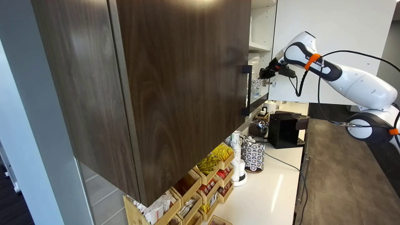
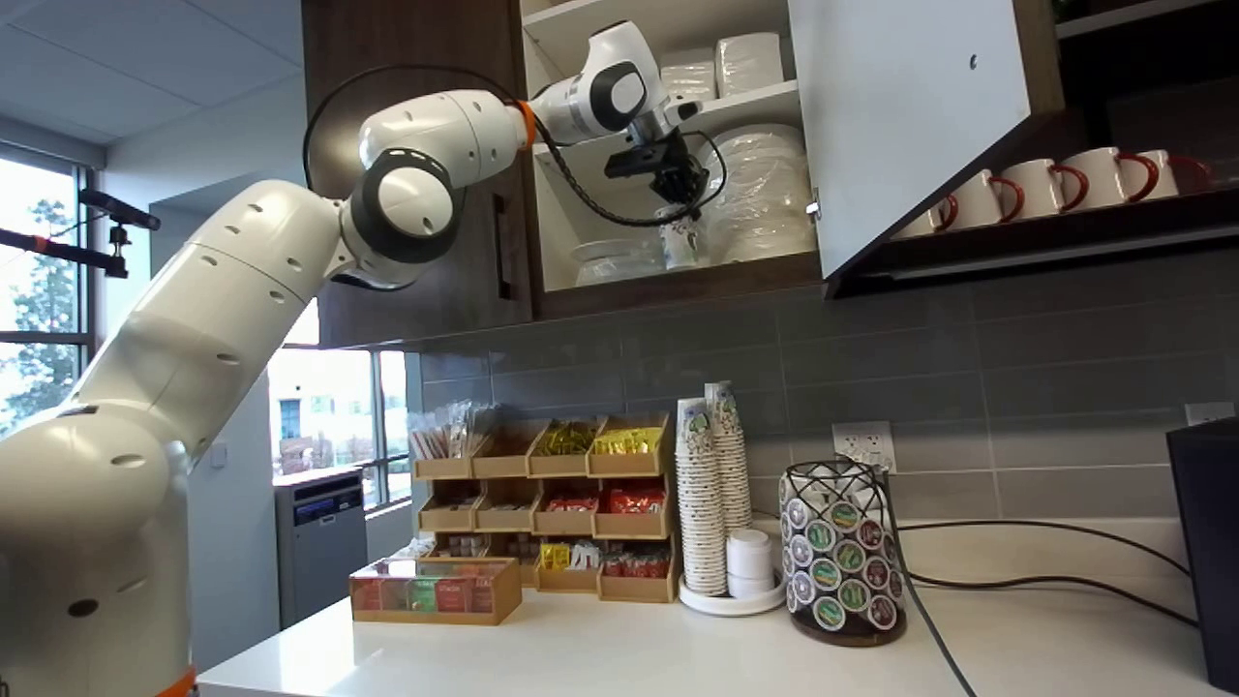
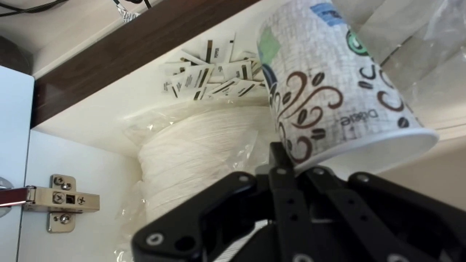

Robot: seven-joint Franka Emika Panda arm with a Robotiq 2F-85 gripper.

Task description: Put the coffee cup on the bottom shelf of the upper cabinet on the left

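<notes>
Nearest, the gripper [image 3: 298, 163] pinches the coffee cup [image 3: 327, 83] by its rim: upright, white, brown-swirled, green-patched, on or just over the bottom shelf [image 3: 109, 116] of the upper cabinet [image 2: 668, 289], above the back edge of the counter [image 2: 600, 651].

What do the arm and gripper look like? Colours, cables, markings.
Arm: glossy white rounded shells, a black-ringed joint with a white cap, orange bands, a black cable run outside. Pale lettering on a dark section in an exterior view, too small to read. Gripper: black, slim linkage bars, silver screws; a black box-shaped unit mounted beside it.
</notes>
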